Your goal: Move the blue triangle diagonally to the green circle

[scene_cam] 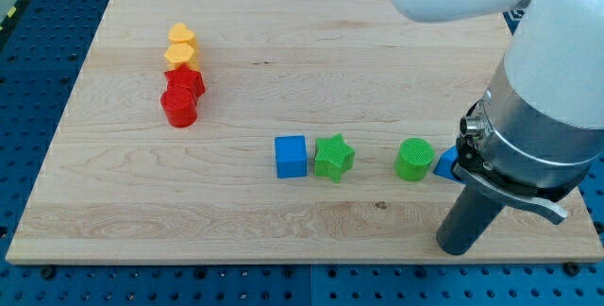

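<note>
The blue triangle (446,165) lies at the view's right on the wooden board (311,51), largely hidden behind my arm. It sits just right of the green circle (414,160), close to it or touching. My tip (461,249) is below the blue triangle, towards the view's bottom, and apart from it.
A green star (334,158) and a blue cube (291,156) lie side by side left of the green circle. At the upper left, two yellow blocks (181,45) sit above a red block (186,83) and a red cylinder (178,109).
</note>
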Controlling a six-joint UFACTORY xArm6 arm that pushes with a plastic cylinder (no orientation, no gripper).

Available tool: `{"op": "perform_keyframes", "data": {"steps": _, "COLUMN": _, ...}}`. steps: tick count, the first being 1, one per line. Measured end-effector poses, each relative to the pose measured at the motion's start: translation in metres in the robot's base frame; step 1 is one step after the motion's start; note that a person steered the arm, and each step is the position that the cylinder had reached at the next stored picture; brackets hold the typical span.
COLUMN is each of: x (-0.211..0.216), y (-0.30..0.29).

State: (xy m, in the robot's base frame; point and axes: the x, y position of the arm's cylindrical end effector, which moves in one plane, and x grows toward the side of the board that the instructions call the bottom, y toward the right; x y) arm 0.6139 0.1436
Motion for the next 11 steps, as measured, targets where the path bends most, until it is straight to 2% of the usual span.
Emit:
{"op": "perform_keyframes", "data": {"steps": 2, "x": -0.052, "y": 0.003}}
{"op": "perform_keyframes", "data": {"steps": 4, "x": -0.066, "y": 0.005}}
{"op": "perform_keyframes", "data": {"steps": 6, "x": -0.068, "y": 0.051}}
{"op": "perform_keyframes", "data": {"steps": 7, "x": -0.074, "y": 0.055}}
{"op": "perform_keyframes", "data": {"steps": 10, "x": -0.078, "y": 0.040}}
{"op": "perform_keyframes", "data": {"steps": 11, "x": -0.101, "y": 0.033}}
